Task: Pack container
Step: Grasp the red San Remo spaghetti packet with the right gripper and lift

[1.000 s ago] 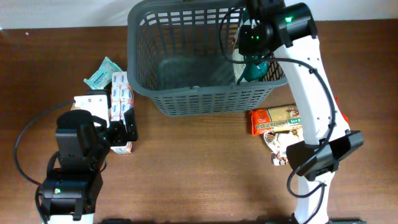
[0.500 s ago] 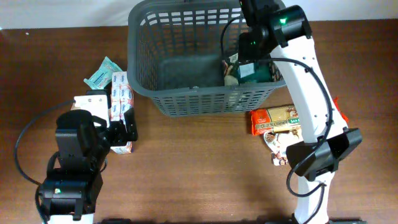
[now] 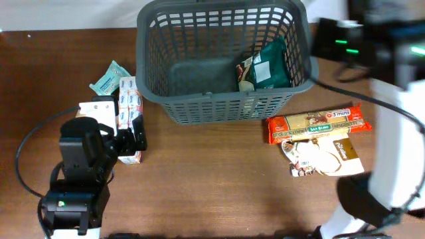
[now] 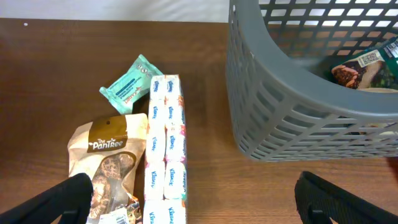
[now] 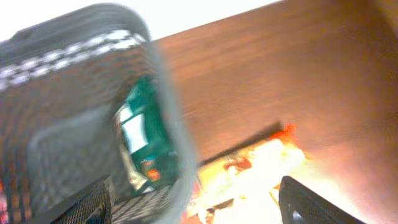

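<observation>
Left gripper [image 4: 205, 200] gapes empty by the "PanTree" pouch [image 4: 112, 163] near the table's [image 3: 219, 176] left edge, while right gripper [image 5: 199, 202] hangs splayed, holding nothing, beside the basket [image 3: 199, 106]

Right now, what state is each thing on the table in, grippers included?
basket: upright, holds the green packet.
green packet: inside, leaning at the right end.
left gripper: open, empty.
right gripper: open, empty.
tissue pack: flat on table, unpacked.
orange packet: flat on table, unpacked.

Dark grey slotted basket [image 3: 199, 109] stands upright, far centre, partly filled.
</observation>
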